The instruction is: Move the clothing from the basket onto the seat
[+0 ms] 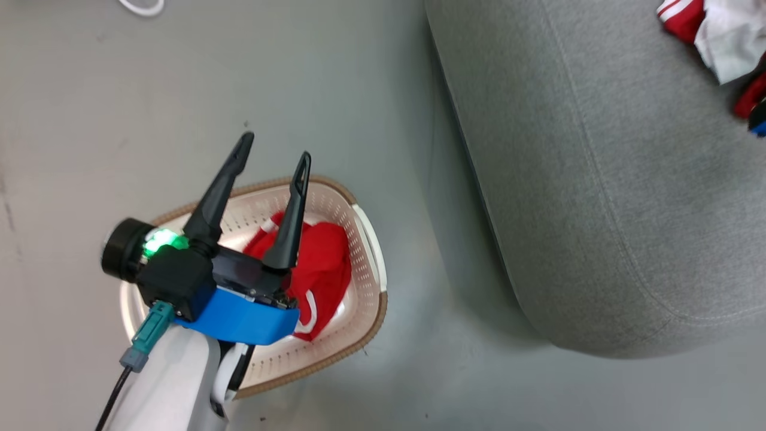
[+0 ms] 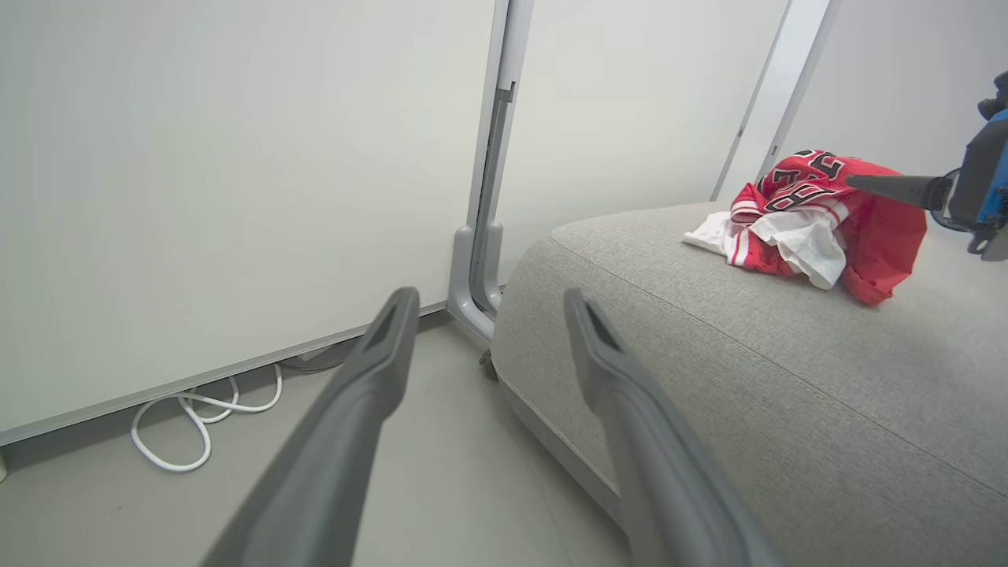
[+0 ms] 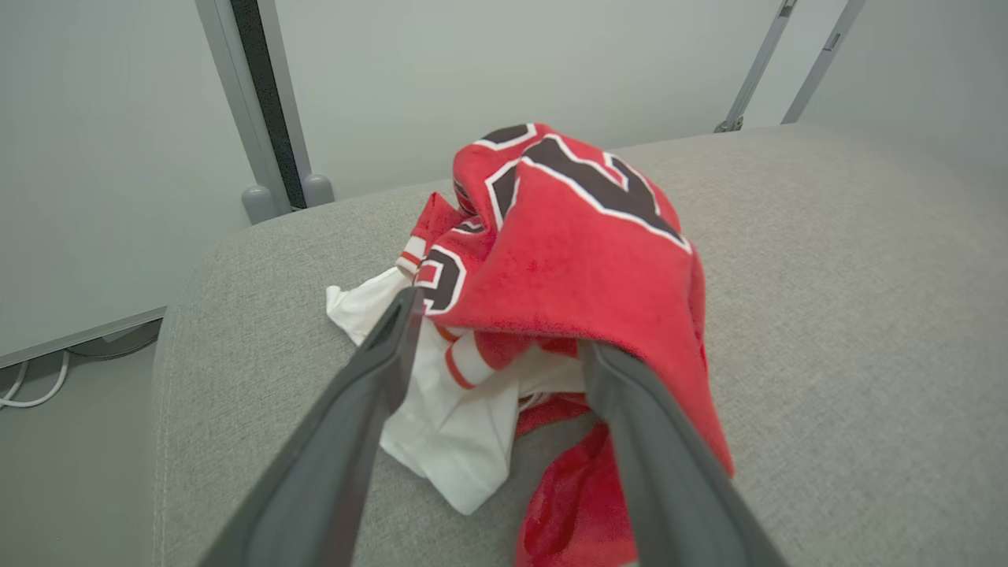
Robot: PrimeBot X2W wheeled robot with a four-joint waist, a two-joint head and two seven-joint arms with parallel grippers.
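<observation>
A plain red garment (image 1: 326,263) with white trim lies crumpled in the cream basket (image 1: 366,281), which stands on the floor left of the grey seat (image 1: 598,179). My left gripper (image 1: 275,147) hovers open over the basket with nothing between its fingers (image 2: 378,370). On the seat (image 3: 850,276) lies the red jersey (image 3: 567,260) with black-and-white numerals, in a heap. My right gripper (image 3: 500,323) stands open at the jersey; red cloth drapes over the tip of its right finger. The left wrist view has the jersey (image 2: 819,213) with a right finger (image 2: 898,189) beside it.
Grey floor (image 1: 431,239) runs between basket and seat. A white cable (image 2: 197,425) loops on the floor by the pale panel wall, whose grey post (image 2: 484,236) stands at the seat's far corner. The seat's front half (image 2: 787,409) is bare.
</observation>
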